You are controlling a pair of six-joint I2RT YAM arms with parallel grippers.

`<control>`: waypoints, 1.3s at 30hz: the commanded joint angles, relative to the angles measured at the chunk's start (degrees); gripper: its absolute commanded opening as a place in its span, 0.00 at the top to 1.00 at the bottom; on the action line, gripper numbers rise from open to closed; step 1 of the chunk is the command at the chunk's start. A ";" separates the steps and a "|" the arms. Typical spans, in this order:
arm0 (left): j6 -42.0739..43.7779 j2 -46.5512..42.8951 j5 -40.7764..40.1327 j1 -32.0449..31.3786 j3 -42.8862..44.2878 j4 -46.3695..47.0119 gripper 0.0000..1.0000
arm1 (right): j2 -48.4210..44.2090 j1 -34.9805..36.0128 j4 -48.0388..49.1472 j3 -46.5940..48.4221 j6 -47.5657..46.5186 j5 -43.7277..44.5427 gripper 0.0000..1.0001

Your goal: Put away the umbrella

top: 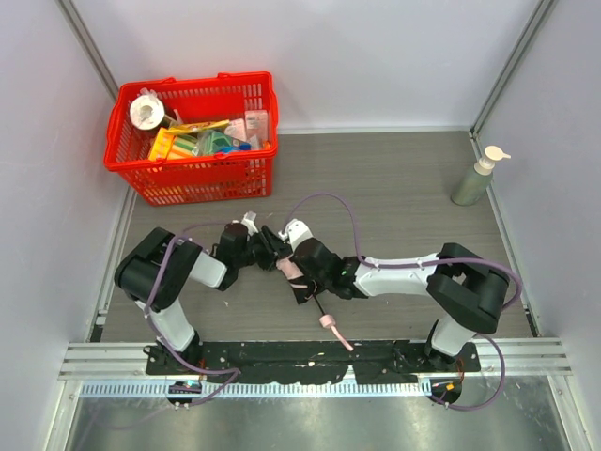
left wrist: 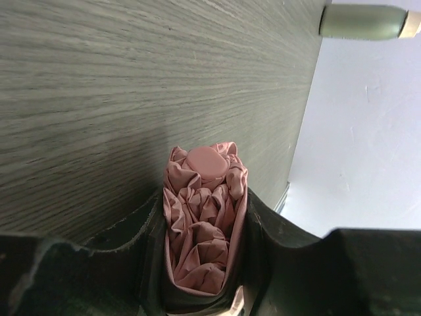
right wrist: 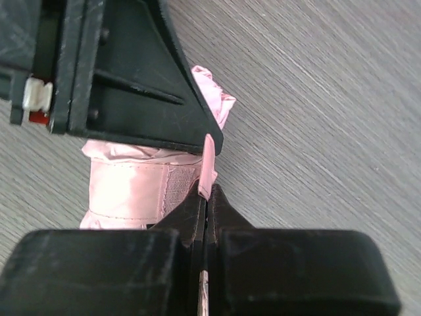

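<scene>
The umbrella (top: pixel 289 270) is a folded pale pink bundle held just above the table between both arms, with its black shaft (top: pixel 320 306) and small pink handle (top: pixel 329 321) pointing toward the near edge. In the left wrist view my left gripper (left wrist: pixel 205 230) is shut on the gathered pink fabric (left wrist: pixel 200 197), one jaw on each side. My right gripper (right wrist: pixel 207 195) is shut on the thin pink closure strap (right wrist: pixel 208 161), which runs up from the umbrella's wrapped body (right wrist: pixel 128 187). The left gripper's black finger (right wrist: pixel 131 99) lies across the bundle in the right wrist view.
A red plastic basket (top: pixel 192 178) holding several items stands at the back left against the wall. At the right wall is a green pump bottle (top: pixel 476 178), also seen as the green bottle (left wrist: pixel 362 22) in the left wrist view. White walls enclose the wood-grain table (top: pixel 376 188).
</scene>
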 commanded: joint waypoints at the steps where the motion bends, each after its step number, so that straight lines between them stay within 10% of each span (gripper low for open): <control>1: 4.52 1.69 -17.71 -0.69 -2.69 -4.82 1.00 | -1.65 3.41 5.71 9.00 10.69 -3.66 0.98; 15: 3.38 -4.64 -23.70 -2.98 -0.05 -14.84 1.00 | 5.46 15.88 -8.77 17.16 -19.98 3.61 0.98; 26: 2.76 -3.68 -21.67 -3.60 -0.23 -12.65 1.00 | 4.76 16.07 -17.39 17.78 -22.37 -15.69 0.95; 39: 2.85 -5.96 -22.64 -4.39 -0.23 -14.23 1.00 | 6.69 16.07 -26.70 24.54 -23.77 -18.08 0.84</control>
